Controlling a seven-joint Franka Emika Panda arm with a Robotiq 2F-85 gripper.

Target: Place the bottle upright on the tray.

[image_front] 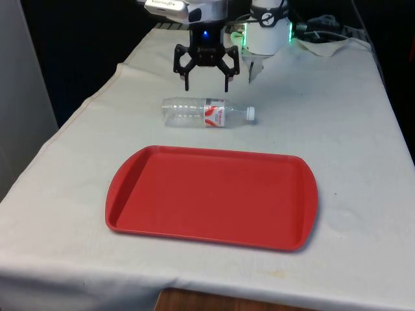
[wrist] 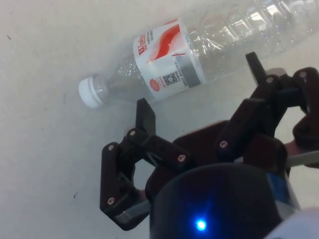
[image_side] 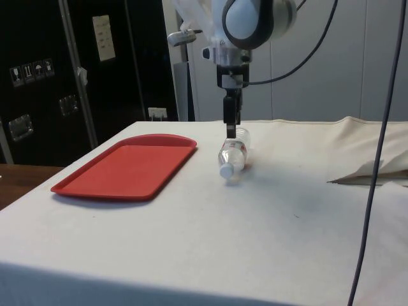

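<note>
A clear plastic bottle [image_front: 204, 113] with a red and white label and a white cap lies on its side on the white cloth, cap towards the front view's right. It rests just beyond the far edge of the red tray [image_front: 130, 194]. My gripper [image_front: 206, 85] hangs open a little above and behind the bottle, holding nothing. From the side, the gripper [image_side: 231, 131] hovers right over the lying bottle [image_side: 233, 156], with the tray [image_side: 83, 183] beside it. The wrist view has the bottle [wrist: 172, 62] just past the spread fingertips [wrist: 145, 113], apart from them.
The tray holds nothing. Crumpled white cloth or paper [image_front: 327, 42] lies at the table's far end on the front view's right. A cable [image_side: 376, 159] hangs down at the side view's right. Bare cloth surrounds the bottle.
</note>
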